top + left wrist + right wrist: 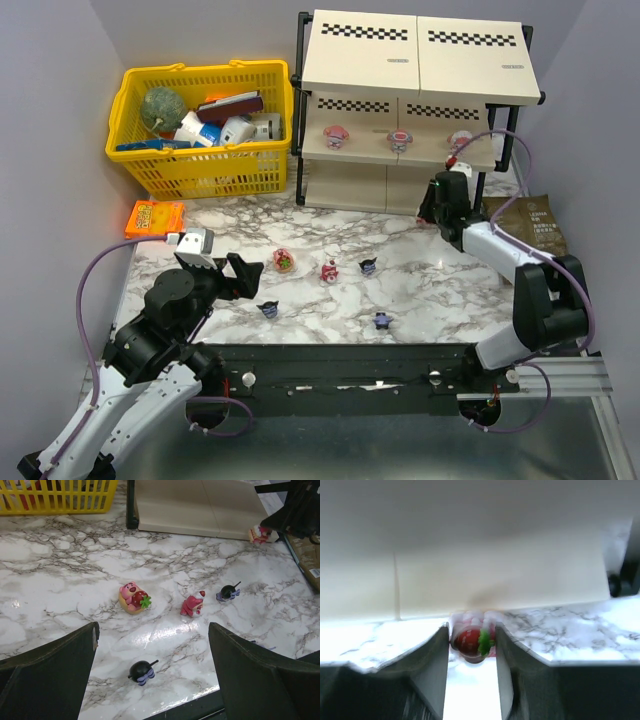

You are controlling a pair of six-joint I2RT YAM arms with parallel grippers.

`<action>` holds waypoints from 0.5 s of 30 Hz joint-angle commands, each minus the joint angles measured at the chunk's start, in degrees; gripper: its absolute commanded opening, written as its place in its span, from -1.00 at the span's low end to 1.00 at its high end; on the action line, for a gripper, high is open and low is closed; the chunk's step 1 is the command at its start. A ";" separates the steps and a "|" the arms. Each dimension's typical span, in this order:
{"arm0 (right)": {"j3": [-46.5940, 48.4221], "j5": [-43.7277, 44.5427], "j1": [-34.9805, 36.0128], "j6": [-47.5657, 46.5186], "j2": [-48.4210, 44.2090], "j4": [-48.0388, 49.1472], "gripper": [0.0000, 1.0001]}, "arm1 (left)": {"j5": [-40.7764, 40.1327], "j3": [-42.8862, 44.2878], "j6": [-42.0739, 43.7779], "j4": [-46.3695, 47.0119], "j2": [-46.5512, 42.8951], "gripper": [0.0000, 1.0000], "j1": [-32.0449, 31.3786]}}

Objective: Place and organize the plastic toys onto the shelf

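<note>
The shelf (415,60) stands at the back right, with three pink-and-white toys (400,138) on its middle board. On the table lie two red-pink toys (285,262) (328,270) and three dark purple-black toys (368,266) (268,310) (381,320). My left gripper (235,275) is open and empty, just left of them; in the left wrist view (153,630) a dark toy (141,670) lies between its fingers. My right gripper (428,210) is at the shelf's lowest tier, shut on a red-pink strawberry toy (472,641) just above the marble, in front of the beige board (470,570).
A yellow basket (200,165) of larger items stands at the back left beside the shelf. An orange packet (155,217) lies at the left edge. A brown bag (535,225) lies right of the shelf, beside my right arm. The shelf's black posts (302,110) flank the lower tiers.
</note>
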 commanded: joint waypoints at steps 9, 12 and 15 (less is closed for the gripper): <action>-11.79 3.29 1.73 8.68 -9.49 -7.58 -0.63 | 1.14 -0.61 0.58 0.92 0.11 0.98 0.14; -11.87 3.56 2.25 8.94 -8.61 -8.02 -0.63 | 0.88 -0.61 0.49 0.92 0.03 0.98 0.14; -12.14 4.00 3.31 8.68 -8.26 -7.85 -0.57 | 0.88 -0.70 0.40 0.92 0.11 0.98 0.14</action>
